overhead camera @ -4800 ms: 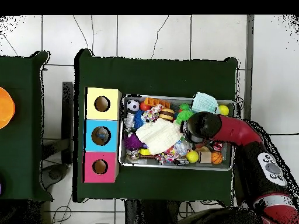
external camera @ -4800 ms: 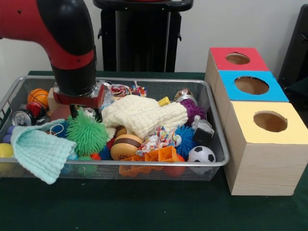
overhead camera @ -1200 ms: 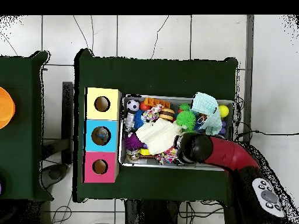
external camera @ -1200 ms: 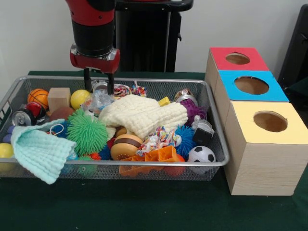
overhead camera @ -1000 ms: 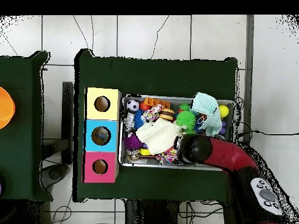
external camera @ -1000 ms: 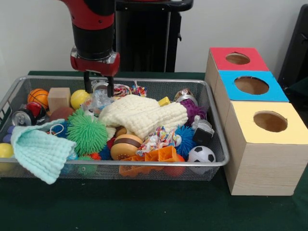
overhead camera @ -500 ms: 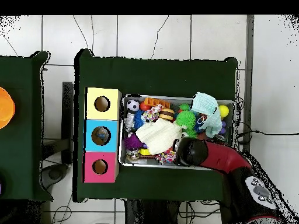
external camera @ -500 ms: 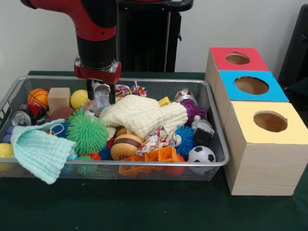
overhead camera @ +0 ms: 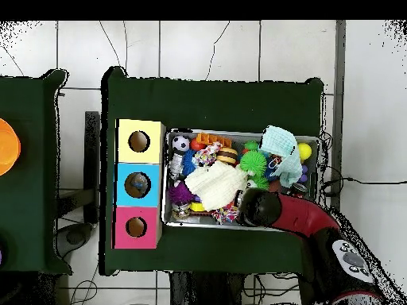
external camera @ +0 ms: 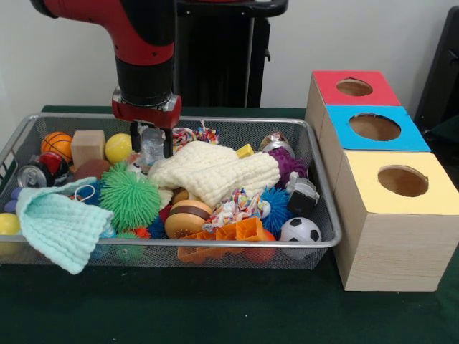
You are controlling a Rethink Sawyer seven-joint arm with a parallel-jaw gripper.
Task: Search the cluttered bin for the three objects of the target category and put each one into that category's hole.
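My gripper (external camera: 150, 146) is low over the back left of the wire bin (external camera: 215, 244). It is open, and its black fingers (external camera: 135, 137) stand on either side of a silvery crumpled item (external camera: 152, 140), just left of the cream cloth (external camera: 215, 172). Whether the fingers touch the item I cannot tell. In the overhead view the arm's wrist (overhead camera: 258, 206) hides the gripper. Three boxes with holes stand beside the bin: red (external camera: 355, 87), blue (external camera: 373, 127) and yellow (external camera: 401, 180).
The bin is packed: a yellow ball (external camera: 118, 147), wooden cube (external camera: 87, 147), basketball (external camera: 56, 143), green spiky ball (external camera: 129, 201), mint cloth (external camera: 54, 226) over the front left rim, soccer ball (external camera: 300, 231), orange plastic pieces (external camera: 240, 231), and a drink can (external camera: 32, 174) at the left.
The arm rose from the bin's left side, shifted right and came down; now the gripper is still, with its fingers around the silvery item.
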